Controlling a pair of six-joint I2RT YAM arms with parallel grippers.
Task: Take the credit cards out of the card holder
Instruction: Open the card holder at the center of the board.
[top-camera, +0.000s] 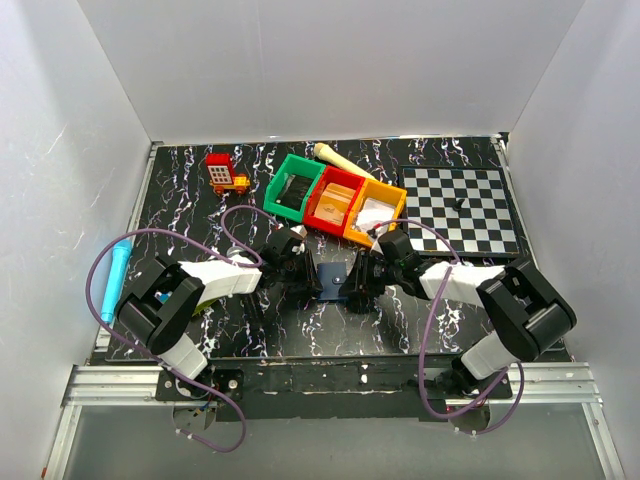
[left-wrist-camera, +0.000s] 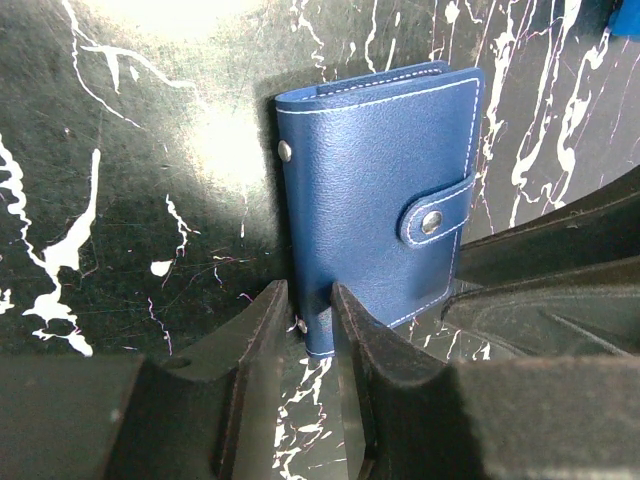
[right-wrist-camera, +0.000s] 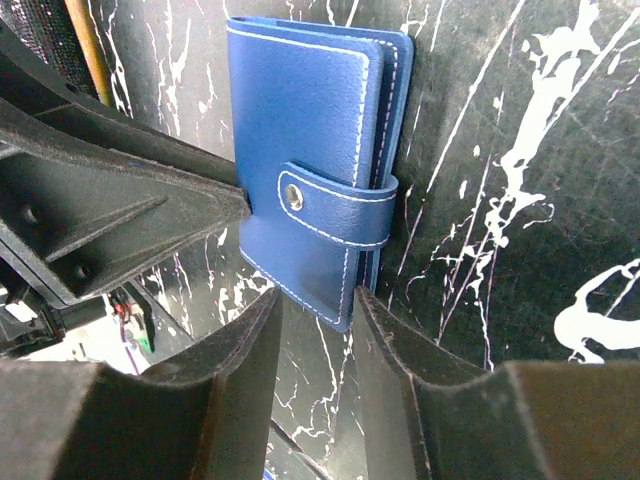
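Note:
The card holder (top-camera: 332, 277) is a dark blue bifold wallet, closed, with its snap strap fastened, on the black marbled table between my two grippers. In the left wrist view my left gripper (left-wrist-camera: 310, 300) is nearly closed, pinching the lower spine corner of the card holder (left-wrist-camera: 370, 180). In the right wrist view my right gripper (right-wrist-camera: 315, 300) is partly open and straddles the lower corner of the card holder (right-wrist-camera: 300, 120) below the strap; its right finger (right-wrist-camera: 385, 340) touches the open edge. No cards show.
Green (top-camera: 293, 187), red (top-camera: 335, 200) and yellow (top-camera: 375, 212) bins stand just behind the grippers. A chessboard (top-camera: 460, 208) lies at the back right, a red toy (top-camera: 225, 173) at the back left, and a blue pen (top-camera: 115, 280) by the left edge.

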